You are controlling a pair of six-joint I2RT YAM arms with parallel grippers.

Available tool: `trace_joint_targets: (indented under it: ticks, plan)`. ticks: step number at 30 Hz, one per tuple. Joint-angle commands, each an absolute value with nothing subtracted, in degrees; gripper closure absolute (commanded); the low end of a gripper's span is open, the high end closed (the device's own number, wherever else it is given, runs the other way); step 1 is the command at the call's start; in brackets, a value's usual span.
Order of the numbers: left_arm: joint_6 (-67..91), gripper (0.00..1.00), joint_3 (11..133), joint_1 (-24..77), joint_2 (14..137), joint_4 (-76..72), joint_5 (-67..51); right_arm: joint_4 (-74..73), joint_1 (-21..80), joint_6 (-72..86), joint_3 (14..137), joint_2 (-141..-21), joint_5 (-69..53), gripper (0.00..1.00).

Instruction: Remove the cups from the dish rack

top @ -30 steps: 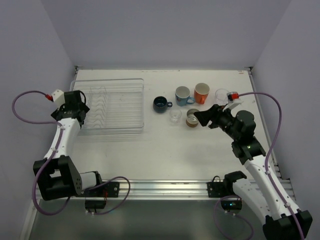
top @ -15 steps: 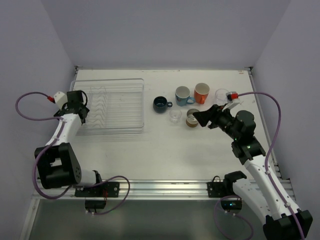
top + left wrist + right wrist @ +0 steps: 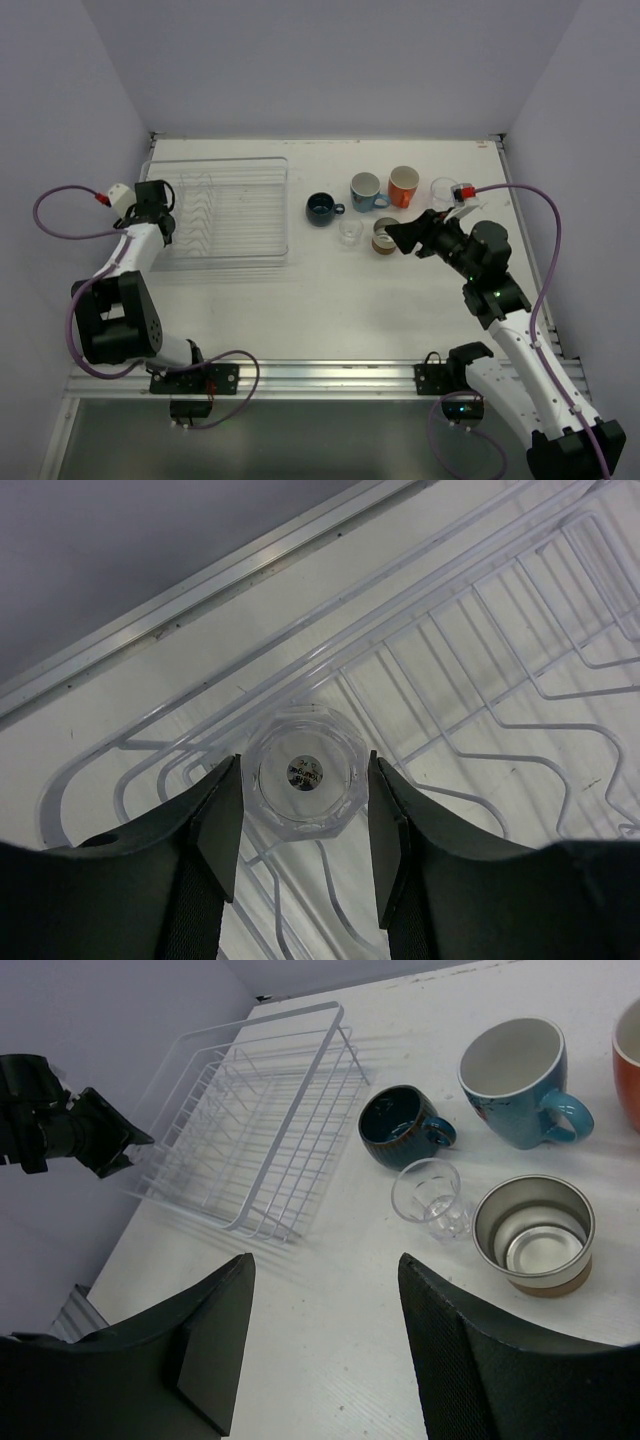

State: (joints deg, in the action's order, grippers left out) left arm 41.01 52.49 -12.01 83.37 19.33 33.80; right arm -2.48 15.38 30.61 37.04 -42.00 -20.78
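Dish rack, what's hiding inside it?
One small clear cup sits in the dish rack, gripped between the fingers of the left gripper. The rest of the rack looks bare. In the top view, that gripper covers the cup.

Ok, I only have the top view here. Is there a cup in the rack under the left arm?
Observer: Yes. The left wrist view shows one small clear cup in a corner of the rack.
Operator: Are the left jaws on it?
Observer: They have closed on it, one on each side of the cup.
Operator: And the right jaws, holding anything?
Observer: No. The right wrist view shows them partly open and empty, over bare table near the tan cup.
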Motion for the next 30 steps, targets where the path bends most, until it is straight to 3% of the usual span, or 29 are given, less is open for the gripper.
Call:
trace_joint_targets:
  ticks: [1, 6, 14, 17, 23, 27, 30]
  plan:
    - [41.5, 0.65, 52.6, -12.5, 81.8, 16.1, 35.0, -0.4, 15.6, 30.8, 36.8, -42.2, -22.8, 0.38]
    - [40.2, 0.74, 52.6, -12.5, 75.8, 17.0, 32.5, -0.4, 16.1, 30.9, 36.9, -42.5, -23.5, 0.38]
    - [38.3, 0.76, 53.3, -12.5, 60.3, 17.9, 20.9, 1.8, 17.3, 32.3, 37.6, -42.8, -25.2, 0.38]
    - [39.0, 0.76, 53.9, -12.5, 54.4, 17.8, 13.1, 3.5, 18.1, 35.2, 37.9, -42.6, -26.9, 0.38]
    - [44.9, 0.78, 52.8, -12.0, 45.7, 11.1, -13.2, 16.6, 27.5, 46.6, 36.1, -45.0, -27.0, 0.37]
    - [54.2, 0.78, 46.0, -9.2, 43.8, -2.7, -33.0, 32.8, 33.7, 53.1, 35.2, -49.5, -26.0, 0.38]
    - [60.7, 0.79, 38.3, -3.8, 41.6, -15.3, -38.1, 36.7, 37.9, 52.9, 37.7, -54.4, -24.3, 0.38]
